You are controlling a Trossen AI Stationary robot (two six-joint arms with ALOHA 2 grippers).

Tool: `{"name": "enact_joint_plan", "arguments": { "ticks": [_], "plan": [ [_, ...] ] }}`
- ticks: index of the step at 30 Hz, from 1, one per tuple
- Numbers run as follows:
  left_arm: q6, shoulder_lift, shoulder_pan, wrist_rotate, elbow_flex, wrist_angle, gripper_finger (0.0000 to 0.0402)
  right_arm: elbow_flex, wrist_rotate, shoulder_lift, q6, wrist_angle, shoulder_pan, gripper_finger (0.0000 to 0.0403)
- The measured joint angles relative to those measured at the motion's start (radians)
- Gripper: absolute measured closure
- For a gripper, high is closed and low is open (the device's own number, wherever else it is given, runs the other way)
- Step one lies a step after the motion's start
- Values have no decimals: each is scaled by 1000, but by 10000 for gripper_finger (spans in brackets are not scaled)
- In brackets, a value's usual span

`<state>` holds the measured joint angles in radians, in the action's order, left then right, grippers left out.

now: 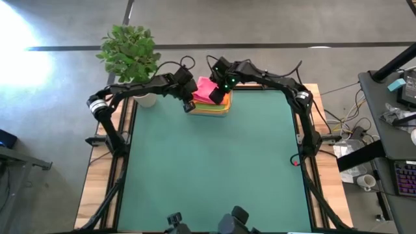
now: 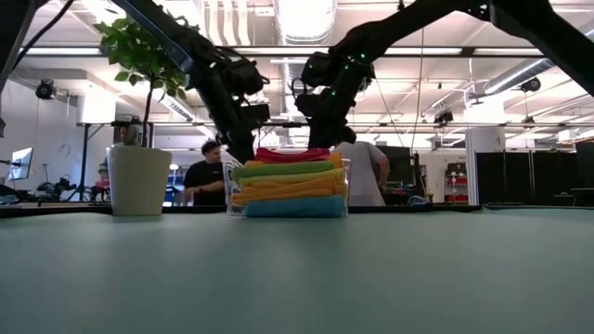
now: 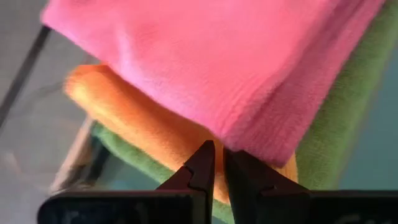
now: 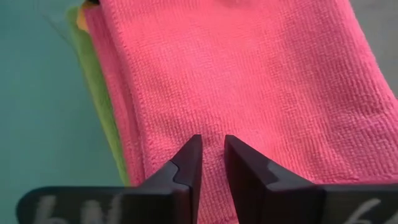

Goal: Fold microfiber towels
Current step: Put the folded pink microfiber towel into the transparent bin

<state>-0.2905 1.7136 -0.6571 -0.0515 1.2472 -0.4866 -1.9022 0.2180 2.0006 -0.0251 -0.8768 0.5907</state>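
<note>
No brand or label can be read anywhere; the only marks are pale handwritten figures on the right claw's (image 4: 212, 163) housing in the right wrist view, too faint to make out for certain.

The landmark is the stack of microfiber towels (image 2: 290, 183), folded and piled in a clear plastic tray (image 2: 345, 190) at the far edge of the green surface (image 1: 214, 169). From the bottom up the low view shows a light blue towel (image 2: 295, 208), orange and yellow layers, a green towel (image 2: 283, 169), and a pink towel (image 1: 207, 90) on top.

Both arms reach in from the left and right sides and bend down onto the stack. The left claw (image 3: 214, 163) comes at the stack's left side, its wrist angled down; its two fingers are nearly together with only a thin slit between them, tips just at the hanging edge of the pink towel, beside an orange towel (image 3: 143, 134). Whether they pinch any cloth cannot be told.

The right claw sits over the stack's right side, pointing down at the pink towel's top face. Its fingers stand a narrow gap apart, with pink cloth showing between them; a firm hold cannot be confirmed.

A potted plant (image 1: 132, 55) stands left of the stack. People (image 2: 202, 176) show in the room behind it.
</note>
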Motion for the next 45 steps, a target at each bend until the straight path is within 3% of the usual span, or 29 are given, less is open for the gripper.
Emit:
{"name": "enact_joint_plan", "arguments": {
  "ticks": [6,11,16,24,33,45],
  "plan": [
    [-16,14,3,-160,-5,-1,382,-6,0,-1,23,-5,-2,364],
    [-128,14,5,-263,-13,-27,382,-7,0,-22,35,-8,-2,375],
    [-205,10,5,-255,-12,-74,382,-8,0,-53,37,-41,-2,376],
    [-206,-18,5,-226,0,-83,382,-2,-1,-73,58,-205,-6,376],
    [-206,-78,5,-217,22,-82,382,27,13,-44,55,-209,-42,376],
    [-207,-225,5,-121,22,-86,382,19,43,-53,71,-211,-45,376]
  ]
}}
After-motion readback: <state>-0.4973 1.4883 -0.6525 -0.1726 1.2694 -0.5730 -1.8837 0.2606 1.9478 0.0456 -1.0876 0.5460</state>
